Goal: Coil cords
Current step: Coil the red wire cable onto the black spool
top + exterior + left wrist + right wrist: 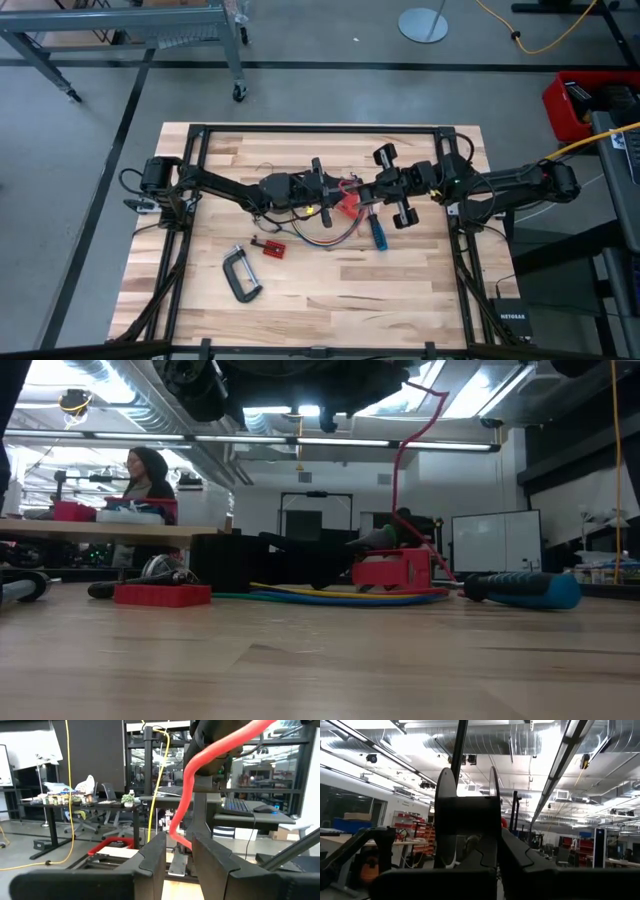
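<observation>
Both arms meet at the centre of the high view. The left gripper (177, 852) stands partly open with the red cord (187, 785) running up between its fingers; whether the pads actually pinch it cannot be told. The right gripper (372, 188) is closed; the right wrist view shows a dark spool-shaped part ahead of its fingers, and what, if anything, it holds cannot be told.

The multicoloured cord (340, 596) lies flat on the table (330, 300), lower centre of the low view, beside a red block (392, 572) and a blue-handled screwdriver (525, 589).

Both cords look light, limp and springy, probably apt to slip; a hold near an end or plug would likely guide coiling best.
</observation>
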Robot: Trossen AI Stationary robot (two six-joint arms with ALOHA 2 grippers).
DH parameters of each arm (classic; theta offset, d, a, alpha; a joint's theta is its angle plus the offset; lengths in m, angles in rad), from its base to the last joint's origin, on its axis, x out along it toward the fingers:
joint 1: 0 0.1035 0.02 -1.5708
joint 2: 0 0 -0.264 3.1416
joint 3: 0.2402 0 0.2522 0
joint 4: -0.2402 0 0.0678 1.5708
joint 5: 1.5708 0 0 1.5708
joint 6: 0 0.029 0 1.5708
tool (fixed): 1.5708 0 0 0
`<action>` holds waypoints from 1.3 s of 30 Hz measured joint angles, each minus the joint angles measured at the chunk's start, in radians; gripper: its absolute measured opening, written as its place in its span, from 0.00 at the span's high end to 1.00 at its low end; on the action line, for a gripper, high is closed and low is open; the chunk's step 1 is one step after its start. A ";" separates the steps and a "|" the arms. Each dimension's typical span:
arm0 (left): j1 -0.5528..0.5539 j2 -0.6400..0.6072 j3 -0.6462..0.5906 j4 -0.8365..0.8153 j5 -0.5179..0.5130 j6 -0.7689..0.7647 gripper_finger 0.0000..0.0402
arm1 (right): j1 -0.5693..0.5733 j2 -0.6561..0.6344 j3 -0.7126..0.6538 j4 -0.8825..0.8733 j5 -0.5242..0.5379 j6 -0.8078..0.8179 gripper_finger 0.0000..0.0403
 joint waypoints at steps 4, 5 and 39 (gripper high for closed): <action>0.000 0.000 0.000 0.017 0.000 0.006 0.81 | 0.000 0.000 0.000 -0.004 -0.017 0.000 0.99; 0.000 0.000 0.000 0.018 0.000 0.005 0.81 | 0.000 0.000 0.000 -0.006 -0.017 0.000 0.99; -0.009 -0.010 -0.001 -0.220 -0.004 -0.223 1.00 | -0.001 -0.243 0.000 -0.554 0.031 -0.028 0.99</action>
